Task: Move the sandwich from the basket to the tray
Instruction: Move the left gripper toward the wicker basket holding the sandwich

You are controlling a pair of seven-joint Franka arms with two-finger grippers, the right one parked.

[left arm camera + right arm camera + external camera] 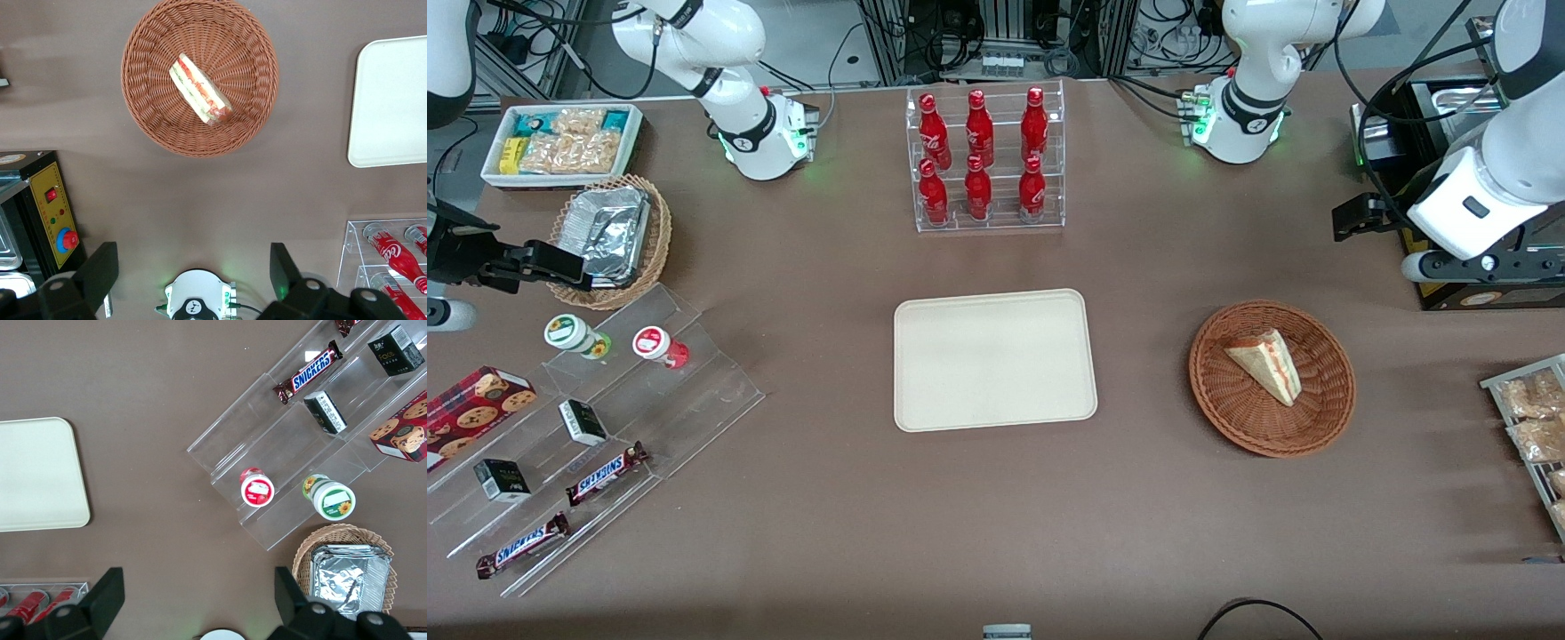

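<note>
Front view shows the sandwich (1266, 364) lying in the reddish-brown basket (1272, 436) on the brown counter (827, 516), toward the working arm's end. The cream tray (994, 360) sits bare at the middle of the counter, well apart from the basket. A clear rack with 6 red bottles (983, 158) stands farther from the front camera than the tray. The left arm's claw (1352, 218) hangs high above the counter, farther from the front camera than the basket, touching nothing. From the left wrist camera its 2 fingers (100, 270) are spread wide and hold nothing, with the sandwich (199, 90) visible in the basket (150, 100) below.
</note>
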